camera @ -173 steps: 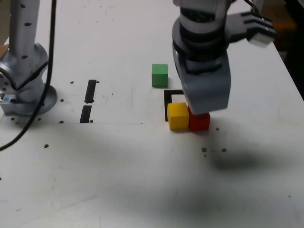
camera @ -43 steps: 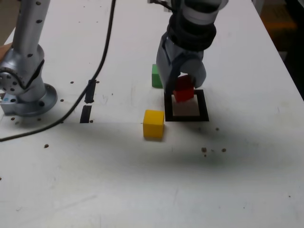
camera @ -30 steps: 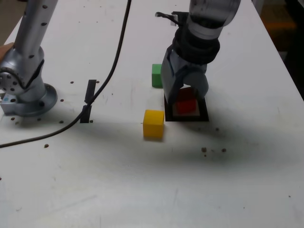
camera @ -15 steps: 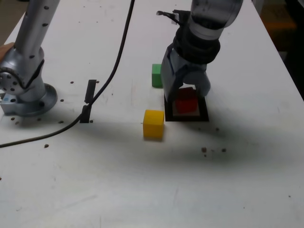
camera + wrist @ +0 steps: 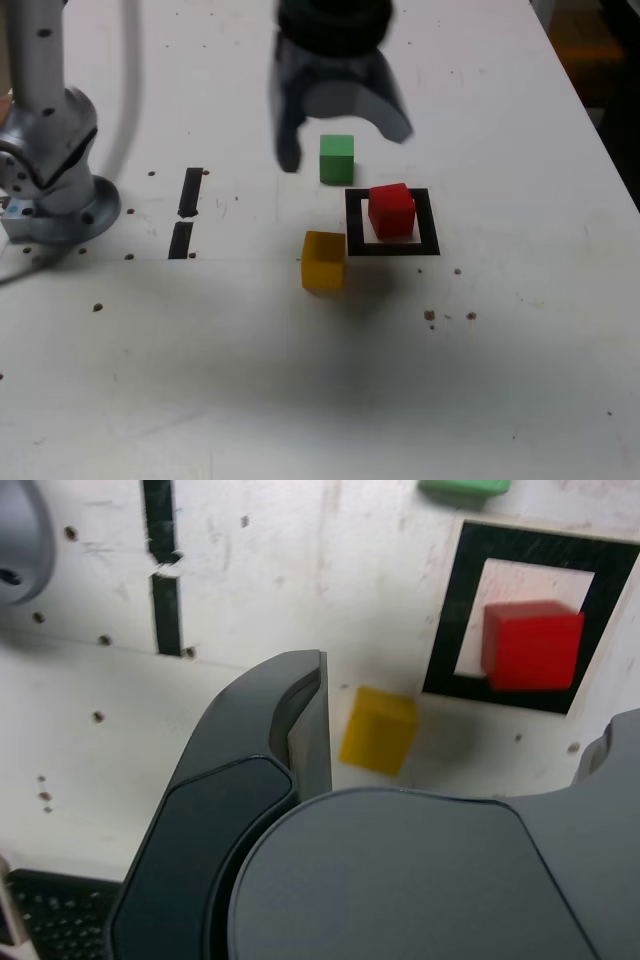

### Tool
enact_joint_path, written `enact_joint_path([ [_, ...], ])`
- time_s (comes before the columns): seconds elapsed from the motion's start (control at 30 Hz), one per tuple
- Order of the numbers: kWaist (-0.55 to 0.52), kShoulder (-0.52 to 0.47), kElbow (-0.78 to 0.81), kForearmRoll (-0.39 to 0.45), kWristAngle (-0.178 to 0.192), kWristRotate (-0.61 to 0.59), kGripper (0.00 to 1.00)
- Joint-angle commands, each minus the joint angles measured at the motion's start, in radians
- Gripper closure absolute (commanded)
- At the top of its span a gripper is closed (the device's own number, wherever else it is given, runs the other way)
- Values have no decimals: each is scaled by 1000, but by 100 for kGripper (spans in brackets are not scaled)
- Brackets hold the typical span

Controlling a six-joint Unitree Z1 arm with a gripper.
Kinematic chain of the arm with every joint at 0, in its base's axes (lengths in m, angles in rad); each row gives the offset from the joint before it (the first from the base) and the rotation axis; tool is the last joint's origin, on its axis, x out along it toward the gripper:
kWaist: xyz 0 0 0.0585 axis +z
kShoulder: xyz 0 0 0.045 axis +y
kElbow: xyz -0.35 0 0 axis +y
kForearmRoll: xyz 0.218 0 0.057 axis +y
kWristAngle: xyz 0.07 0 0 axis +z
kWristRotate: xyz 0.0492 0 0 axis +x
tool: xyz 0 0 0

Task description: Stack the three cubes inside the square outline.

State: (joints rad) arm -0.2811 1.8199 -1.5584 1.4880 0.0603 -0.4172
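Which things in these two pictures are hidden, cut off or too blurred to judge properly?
- Green cube: wrist view, cut off by the picture's edge; only a sliver shows.
- Gripper: exterior view, motion-blurred, fingertip outlines unclear; wrist view, the second finger is mostly cut off by the edge.
- Red cube: both views, its contact with the square outline is hidden beneath it.
- Yellow cube: wrist view, blurred edges.

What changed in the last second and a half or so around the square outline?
The claw lowered the red cube into the square outline, let go, opened and rose away toward the exterior view's left. The yellow cube and green cube stayed where they were.
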Motion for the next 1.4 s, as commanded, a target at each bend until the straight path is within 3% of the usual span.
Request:
enact_joint_path([
  [0.0,-39,-11,15,32,2,-26,0],
  [0.13,-116,-23,46,68,13,-98,0],
  [0.23,-127,-51,94,32,9,-143,0],
  [0.43,-149,-155,317,-197,-11,-189,0],
  [0.6,-137,-171,439,-345,-30,-182,1],
  [1.0,-106,-35,359,-345,-51,-50,3],
  [1.2,-105,78,294,-325,-98,64,6],
  [1.37,-105,140,289,-353,-115,114,10],
])
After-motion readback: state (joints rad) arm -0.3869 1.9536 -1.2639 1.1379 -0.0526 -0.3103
